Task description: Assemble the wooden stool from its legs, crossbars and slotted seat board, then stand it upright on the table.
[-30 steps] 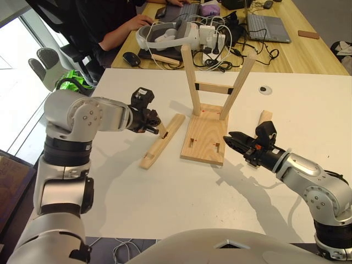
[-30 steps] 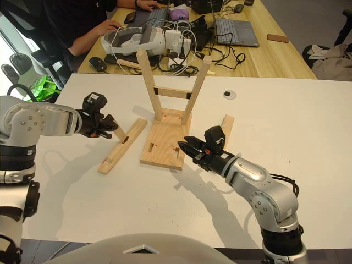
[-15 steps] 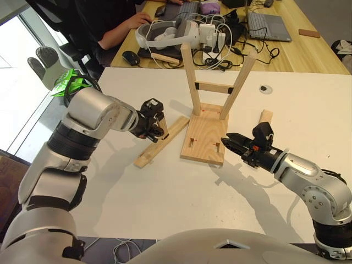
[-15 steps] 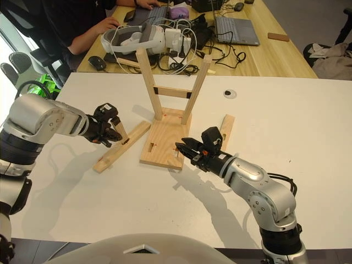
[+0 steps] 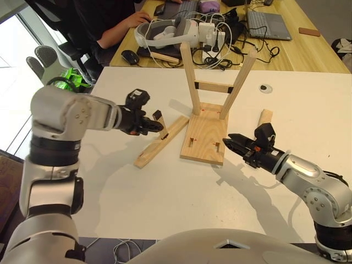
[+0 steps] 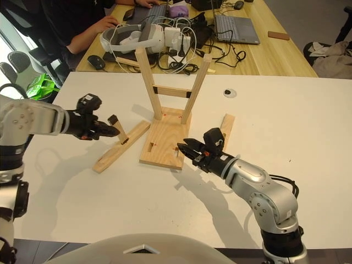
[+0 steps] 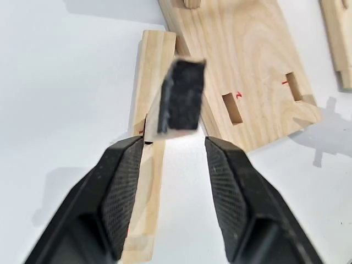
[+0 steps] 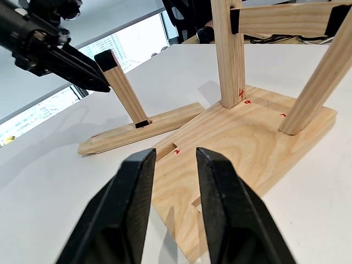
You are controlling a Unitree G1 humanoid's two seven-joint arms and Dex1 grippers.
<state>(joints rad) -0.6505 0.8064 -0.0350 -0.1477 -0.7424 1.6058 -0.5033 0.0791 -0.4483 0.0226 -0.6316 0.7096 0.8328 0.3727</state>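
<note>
The seat board (image 5: 204, 135) lies flat in the middle of the white table (image 5: 165, 203), slotted face up. Two legs (image 5: 190, 80) stand in its far slots, leaning towards the upper middle of the head view. A crossbar (image 5: 213, 87) with black-taped ends joins them partway up.

To the left of the board, a loose leg (image 5: 159, 144) lies on the table, its far end touching the board's left edge. A short crossbar (image 5: 160, 124) is seated in this leg's slot and tilts upward, its black-taped end on top. The left gripper (image 5: 158, 126) reaches in from the left at that bar's height. Its ribbed fingers (image 7: 124, 187) are partly open, with the black-taped end just beyond their tips. The left wrist view shows an empty gap between the fingers, so nothing is gripped.

The right gripper (image 6: 187, 147) hovers at the board's near right corner, pointing at the two near slots. Its fingers (image 8: 135, 198) are a narrow gap apart and empty. Another loose leg (image 5: 264, 117) lies right of the board, beyond that arm.

The only writing on the parts is in red pen. Small ticks sit beside the slots (image 7: 234, 107), and a mark like a 4 is at the foot of one standing leg (image 8: 240, 94). The other marks are too small to read.

A small dark disc (image 5: 266, 88) sits on the table at the upper right.
</note>
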